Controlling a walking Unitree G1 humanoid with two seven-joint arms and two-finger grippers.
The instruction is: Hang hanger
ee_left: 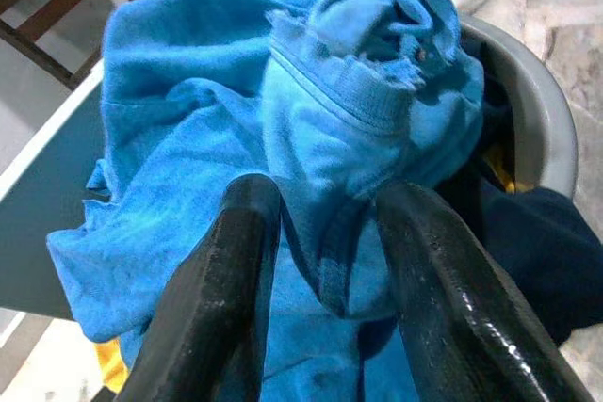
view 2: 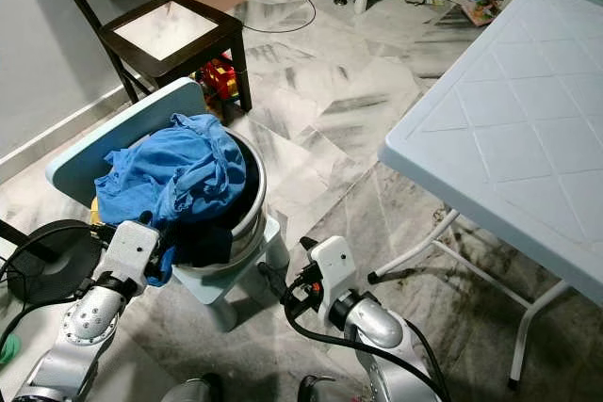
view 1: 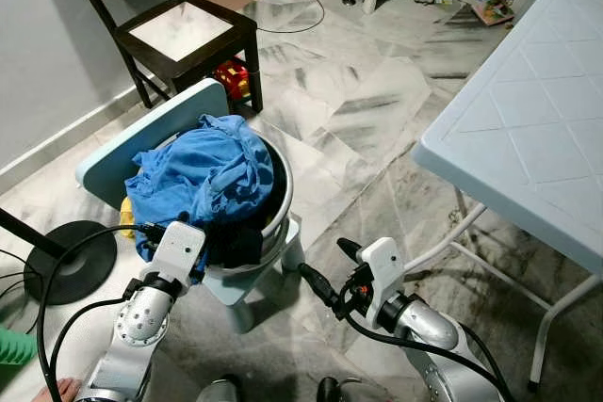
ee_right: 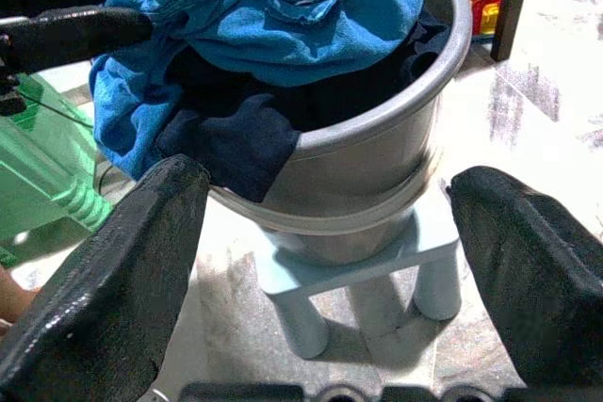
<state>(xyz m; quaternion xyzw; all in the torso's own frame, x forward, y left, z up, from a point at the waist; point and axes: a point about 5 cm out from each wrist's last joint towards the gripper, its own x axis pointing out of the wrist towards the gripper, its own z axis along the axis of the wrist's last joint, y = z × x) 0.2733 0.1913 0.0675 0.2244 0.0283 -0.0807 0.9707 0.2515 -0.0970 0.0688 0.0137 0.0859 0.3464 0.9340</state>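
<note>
A crumpled blue garment [view 1: 203, 176] is heaped over the top of a grey basin [view 1: 283, 197], with a dark navy cloth [view 1: 236, 242] hanging over the near rim. The basin stands on the seat of a small light-blue child's chair [view 1: 141, 138]. My left gripper [ee_left: 328, 195] is at the basin's near left side, and its fingers [ee_left: 226, 280] are parted in front of the blue garment. My right gripper [ee_right: 330, 181] hovers low, right of the chair, open wide and facing the basin with nothing between its fingers.
A dark wooden chair [view 1: 184, 30] stands behind the basin, with red and yellow toys [view 1: 231, 77] under it. A white plastic table [view 1: 528, 129] takes up the right side. A black round stand base [view 1: 71, 261] and cables lie at the left. Marble floor [view 1: 358, 110] stretches ahead.
</note>
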